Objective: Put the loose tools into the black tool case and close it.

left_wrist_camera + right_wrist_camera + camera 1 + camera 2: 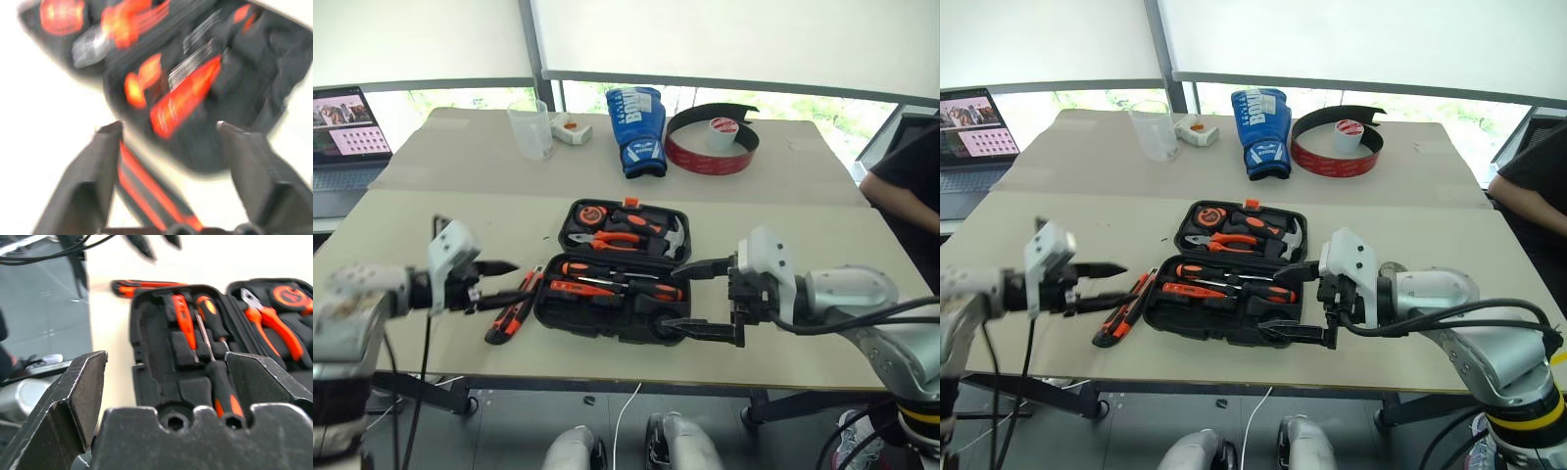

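The utility knife (512, 307) lies on the table just left of the open black tool case (612, 274), long axis running near-left to far-right. The left gripper (497, 281), parted and empty, hovers just left of it, far nearer than the right gripper (703, 298), also spread wide and empty.

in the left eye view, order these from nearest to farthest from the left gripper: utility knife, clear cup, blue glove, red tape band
From the left gripper:
1. utility knife, on the table just beside the fingertips, left of the open case.
2. clear cup, far side, left.
3. blue glove, far side, middle.
4. red tape band, far side, right.
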